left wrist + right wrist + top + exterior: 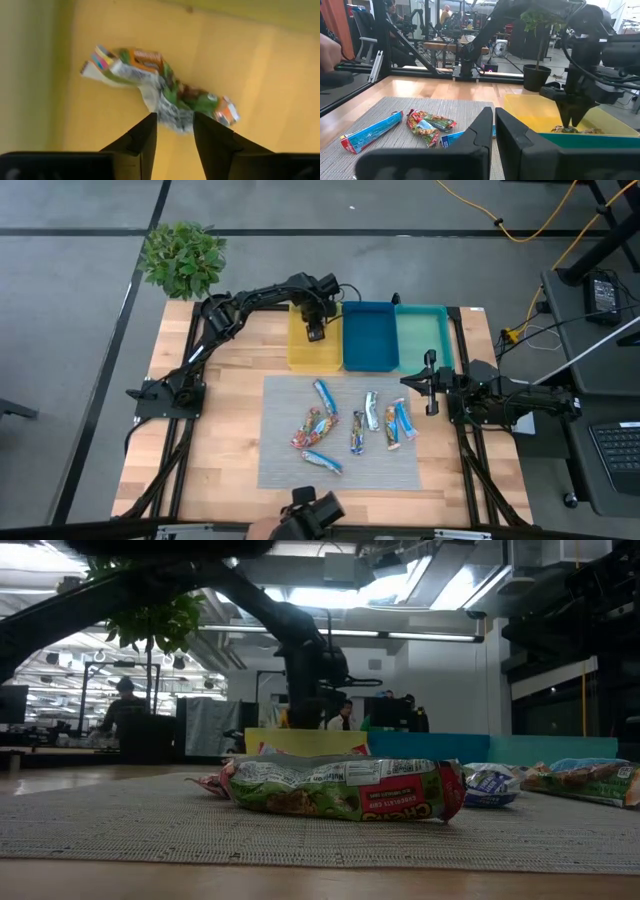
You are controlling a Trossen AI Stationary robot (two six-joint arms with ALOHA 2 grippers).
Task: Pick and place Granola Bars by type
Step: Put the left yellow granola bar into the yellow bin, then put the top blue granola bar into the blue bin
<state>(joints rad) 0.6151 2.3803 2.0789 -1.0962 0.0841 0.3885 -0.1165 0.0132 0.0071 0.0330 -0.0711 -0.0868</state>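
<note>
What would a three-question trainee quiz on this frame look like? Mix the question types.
1. True or false: the left gripper is over the yellow plastic tray.
2. Which tray holds a crinkled green-orange granola bar? A yellow, B blue, C teal.
3. Fill in: the right gripper waits beside the grey woven ____.

Key: 1 true. 2 A. 3 mat, on which the other shiny wrapped bars lie.

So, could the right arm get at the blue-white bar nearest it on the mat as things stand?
Probably yes. The right gripper waits beside the mat, fingers nearly shut, and the blue-white bar lies just in front, uncovered. The left gripper is away over the yellow tray.
</note>
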